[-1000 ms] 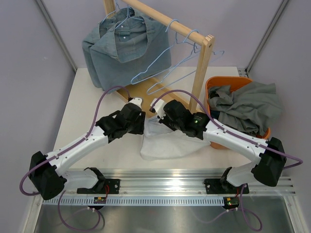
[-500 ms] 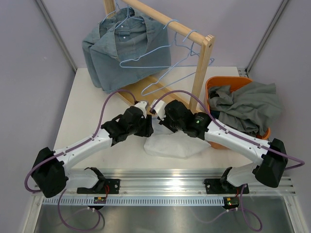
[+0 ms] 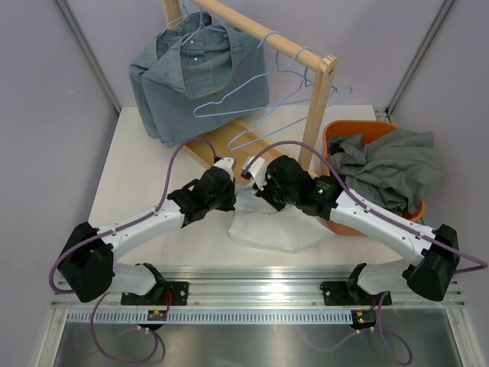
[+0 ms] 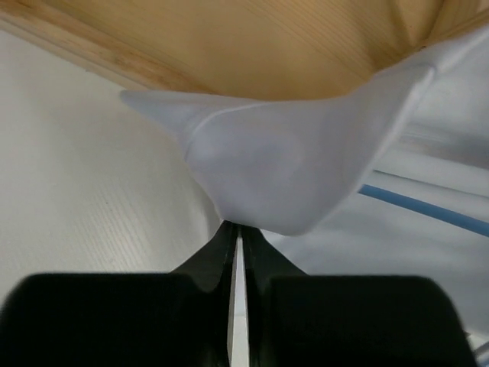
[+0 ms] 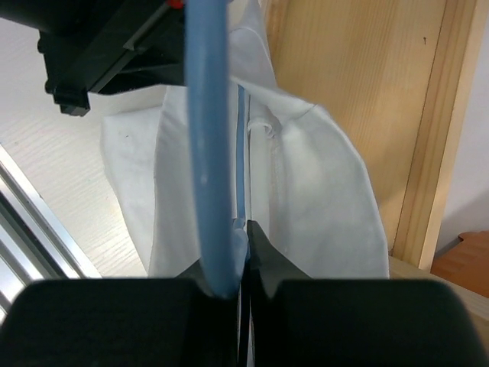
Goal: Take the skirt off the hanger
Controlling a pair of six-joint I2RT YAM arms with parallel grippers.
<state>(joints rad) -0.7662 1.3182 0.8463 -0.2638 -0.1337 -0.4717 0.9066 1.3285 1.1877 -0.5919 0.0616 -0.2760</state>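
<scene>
Left wrist view has the left tool (image 4: 237, 229) with its jaws pressed together on a thin fold of the white skirt (image 4: 290, 168), a sliver of cloth showing between them. The right tool (image 5: 241, 225) is likewise clamped, its jaws meeting on the blue wire hanger (image 5: 206, 153) where the wire runs into the skirt's waist. Seen from above, both tools meet at the top edge of the skirt, which lies spread on the tabletop (image 3: 137, 176) just in front of the wooden rack (image 3: 317, 115). By my judgement the task is at its middle: garment and hanger are both gripped, but the wire sits inside the cloth, so pulling the two apart is left to do. An orange basket (image 3: 336, 130) at the right holds a crumpled grey garment (image 3: 390, 172) that spills over its rim. Denim shirts (image 3: 199, 84) and bare blue hangers (image 3: 260, 107) hang on the rack.
</scene>
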